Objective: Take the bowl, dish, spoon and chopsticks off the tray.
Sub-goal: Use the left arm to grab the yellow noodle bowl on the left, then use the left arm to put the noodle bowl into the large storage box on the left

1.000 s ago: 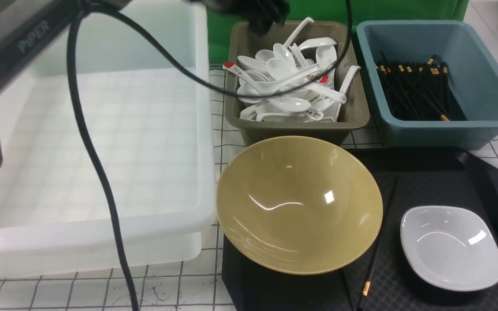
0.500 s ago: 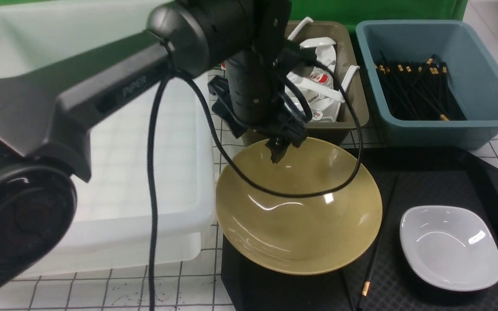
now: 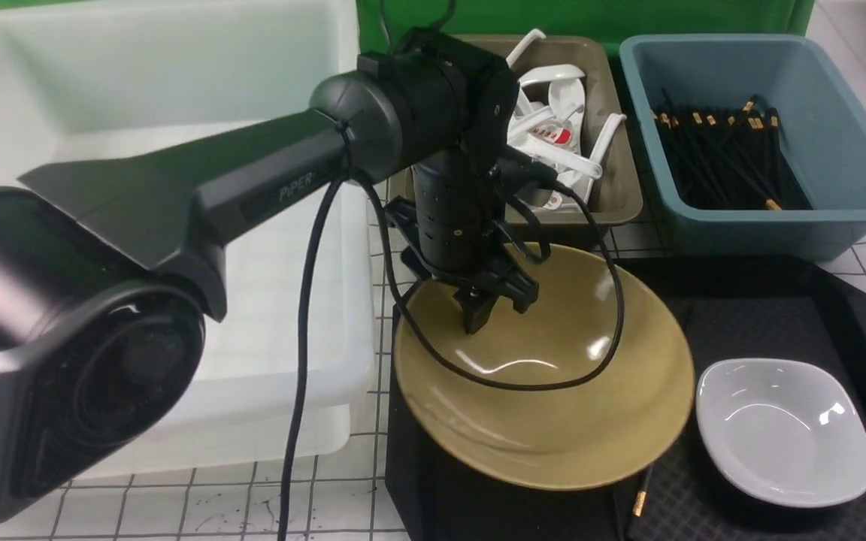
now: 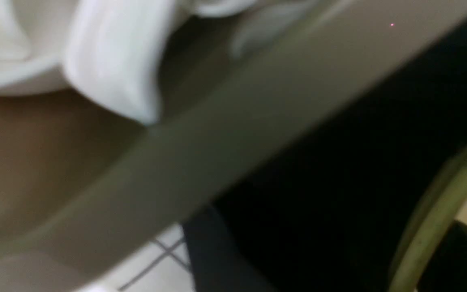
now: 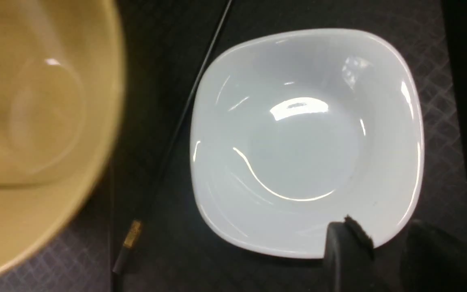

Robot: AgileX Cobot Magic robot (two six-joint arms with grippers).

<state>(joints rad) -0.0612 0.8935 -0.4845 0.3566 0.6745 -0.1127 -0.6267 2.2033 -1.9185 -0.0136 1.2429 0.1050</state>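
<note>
Right now I'm seeing the left arm hanging across the white tub, with the left tool pointing down at the far side of the bowl. One of its fingers is sitting inside the bowl against the sloping wall. The jaws are still closing around the far rim, so I'm reading the tool as not yet grasping the bowl. The left wrist view is giving me only a blurred sliver of that yellow rim beside the olive bin.

The bowl is sitting over the left end of the tray, just in front of the olive bin, which is holding a heap of white spoons. Beside that, the blue bin is holding spare chopsticks. Everything is resting on the gridded white bench.

The dish is lying flat on the right part of the tray, near the bowl but apart from it. The chopsticks are lying on the tray between the two, gold band toward me, partly tucked under the bowl's rim in the front view.

The right tool is hovering at the dish's near edge. One finger is showing over the dish and the other over the tray outside it. I cannot tell whether they are pinching the rim.
</note>
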